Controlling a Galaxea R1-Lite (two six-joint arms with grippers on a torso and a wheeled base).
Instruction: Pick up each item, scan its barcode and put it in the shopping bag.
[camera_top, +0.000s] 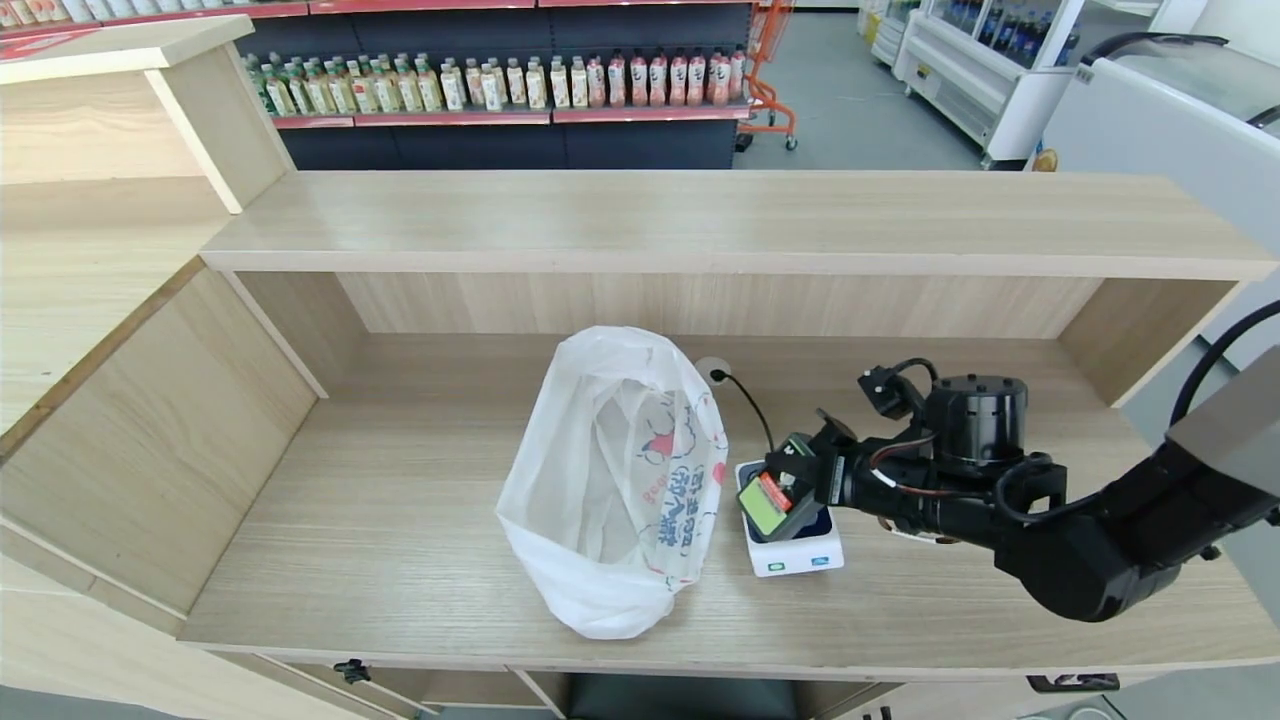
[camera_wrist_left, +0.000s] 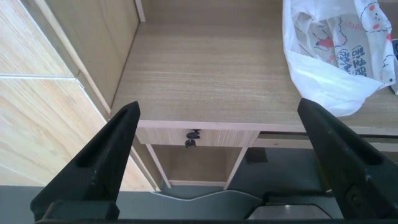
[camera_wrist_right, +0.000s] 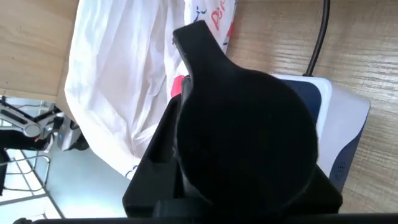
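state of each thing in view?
White plastic shopping bag: mouth open, on the wooden counter.
White scanner box with dark blue top: on the counter, beside the bag.
Green and red pack: held over the scanner.
Right gripper: fingers shut on the pack.
Left gripper: fingers open, empty.

R arm (camera_top: 1100, 540): matte black, chunky rounded links; squat black cylinder housing (camera_top: 978, 410) sits nr the wrist, small black camera block (camera_top: 885, 390) on a stalk beside it. Thin black cables (camera_top: 1000, 495) loop along the wrist, plus a red/white wire. L gripper (camera_wrist_left: 217, 106): black, two broad wedge jaws tapering to blunt tips.
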